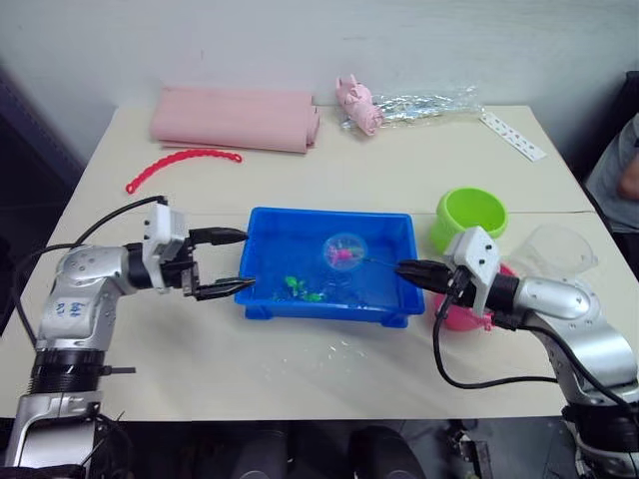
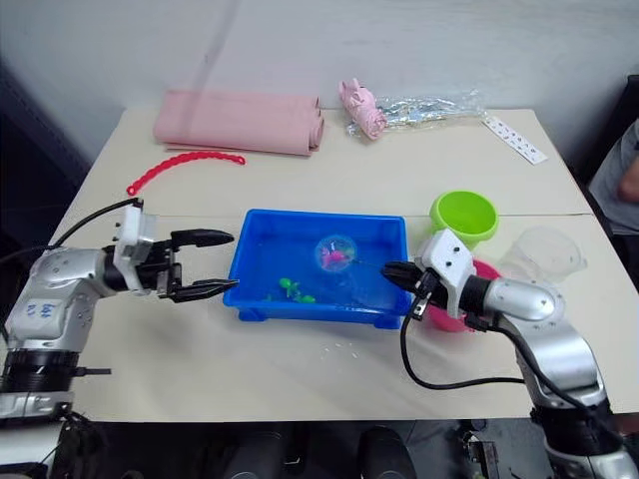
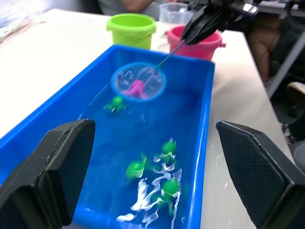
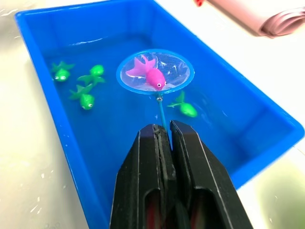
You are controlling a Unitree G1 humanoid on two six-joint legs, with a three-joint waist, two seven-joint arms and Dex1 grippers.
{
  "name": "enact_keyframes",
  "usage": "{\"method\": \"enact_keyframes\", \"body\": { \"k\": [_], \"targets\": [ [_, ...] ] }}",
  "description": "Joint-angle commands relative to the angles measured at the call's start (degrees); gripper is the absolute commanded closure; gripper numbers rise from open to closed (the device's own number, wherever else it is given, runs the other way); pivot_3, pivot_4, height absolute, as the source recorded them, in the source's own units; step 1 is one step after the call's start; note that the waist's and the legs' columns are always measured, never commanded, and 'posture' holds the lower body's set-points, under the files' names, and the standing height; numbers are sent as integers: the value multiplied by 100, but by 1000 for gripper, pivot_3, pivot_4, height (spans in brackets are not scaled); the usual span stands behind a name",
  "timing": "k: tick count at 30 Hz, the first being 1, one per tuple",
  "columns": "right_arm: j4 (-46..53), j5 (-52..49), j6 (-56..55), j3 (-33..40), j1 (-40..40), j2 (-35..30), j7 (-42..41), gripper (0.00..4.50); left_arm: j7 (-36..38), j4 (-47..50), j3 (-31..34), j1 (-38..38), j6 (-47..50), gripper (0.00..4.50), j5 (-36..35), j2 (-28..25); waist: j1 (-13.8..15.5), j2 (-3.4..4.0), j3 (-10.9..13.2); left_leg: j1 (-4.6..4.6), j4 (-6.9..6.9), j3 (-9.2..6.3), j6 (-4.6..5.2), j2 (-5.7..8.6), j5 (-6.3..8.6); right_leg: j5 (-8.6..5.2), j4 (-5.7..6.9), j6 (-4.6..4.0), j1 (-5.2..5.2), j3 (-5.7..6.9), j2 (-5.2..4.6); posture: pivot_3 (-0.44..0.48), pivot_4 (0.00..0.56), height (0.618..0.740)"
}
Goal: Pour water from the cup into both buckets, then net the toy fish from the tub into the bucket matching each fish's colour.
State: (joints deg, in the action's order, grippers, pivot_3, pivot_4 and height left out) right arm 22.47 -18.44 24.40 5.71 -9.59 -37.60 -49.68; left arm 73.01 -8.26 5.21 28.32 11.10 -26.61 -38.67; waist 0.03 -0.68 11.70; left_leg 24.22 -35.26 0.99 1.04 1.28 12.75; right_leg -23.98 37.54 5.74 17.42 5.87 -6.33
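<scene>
The blue tub (image 1: 262,222) sits mid-table with water and several green fish (image 4: 86,100) in it. My right gripper (image 1: 409,270) is shut on the net handle (image 4: 161,113) at the tub's right end. Its blue-ringed net (image 4: 155,71) hangs over the water with a pink fish (image 4: 151,75) lying in the mesh. My left gripper (image 1: 228,262) stands open at the tub's left rim, one finger above it and one just over its corner. The green bucket (image 1: 471,214) stands right of the tub, the pink bucket (image 1: 455,314) is mostly behind my right wrist, and the clear cup (image 1: 555,251) is at the far right.
A folded pink cloth (image 1: 236,118) lies at the back left, a pale pink toy (image 1: 356,103) and a crinkled clear wrapper (image 1: 429,103) at the back centre. A red beaded strip (image 1: 180,163) lies left of the tub. A white strip (image 1: 513,136) lies back right, and a person's arm (image 1: 619,165) reaches the right edge.
</scene>
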Motion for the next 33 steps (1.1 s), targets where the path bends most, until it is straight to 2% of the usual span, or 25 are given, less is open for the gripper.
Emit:
{"method": "enact_keyframes", "body": {
  "k": [1,4,12,15,19,24,26,30,33],
  "targets": [
    [675,-488,-146,600,307,-64,-13,4500,103,-46,-160,303,-7,35,-54,183,12,0,0,0,0,0,0,-1,0,0,-1,0,0,1,1,0,150,740],
    [1044,-886,4,1029,620,-132,9,4500,144,-145,-225,468,-8,35,-92,351,11,0,0,0,-1,0,2,1,-1,0,-2,0,-2,4,1,0,150,740],
    [2271,-2200,504,3269,2152,-284,188,4500,73,-165,-326,767,73,35,-191,877,124,-1,-1,0,-2,0,6,1,-3,0,-9,0,-10,5,4,0,150,740],
    [2266,-2158,381,4403,2884,-213,140,4500,114,-302,-372,825,64,35,-185,1037,153,-1,-1,-2,-6,-1,10,3,-6,0,-10,0,-15,6,5,0,150,740],
    [2071,-1927,-24,5088,3590,-64,-66,4500,202,-354,-467,855,27,35,-163,1200,149,-1,-1,-9,-8,-4,14,7,-7,1,-17,1,-33,7,6,0,150,740],
    [1544,-1097,-1156,5205,4294,237,-446,4500,196,-452,-538,970,-78,35,-99,1429,142,-1,-1,-12,-9,-6,14,7,-7,1,-26,1,-34,6,7,0,150,740],
    [1161,-655,-1773,5057,4273,406,-322,4500,177,-480,-574,994,-139,35,-66,1504,132,0,-2,-14,-11,-2,14,7,-7,1,-35,1,-35,8,8,0,150,740],
    [408,896,-3768,4607,4443,461,-245,4500,132,-478,-595,1011,-191,35,-37,1584,133,2,-3,-19,-10,-1,14,6,-7,1,-45,1,-37,3,8,0,150,740],
    [131,1328,-4562,4413,4389,484,16,4500,105,-436,-609,982,-203,35,-32,1602,130,3,-3,-20,-8,-1,14,6,-7,1,-45,1,-38,2,8,0,150,740]
  ]
}}
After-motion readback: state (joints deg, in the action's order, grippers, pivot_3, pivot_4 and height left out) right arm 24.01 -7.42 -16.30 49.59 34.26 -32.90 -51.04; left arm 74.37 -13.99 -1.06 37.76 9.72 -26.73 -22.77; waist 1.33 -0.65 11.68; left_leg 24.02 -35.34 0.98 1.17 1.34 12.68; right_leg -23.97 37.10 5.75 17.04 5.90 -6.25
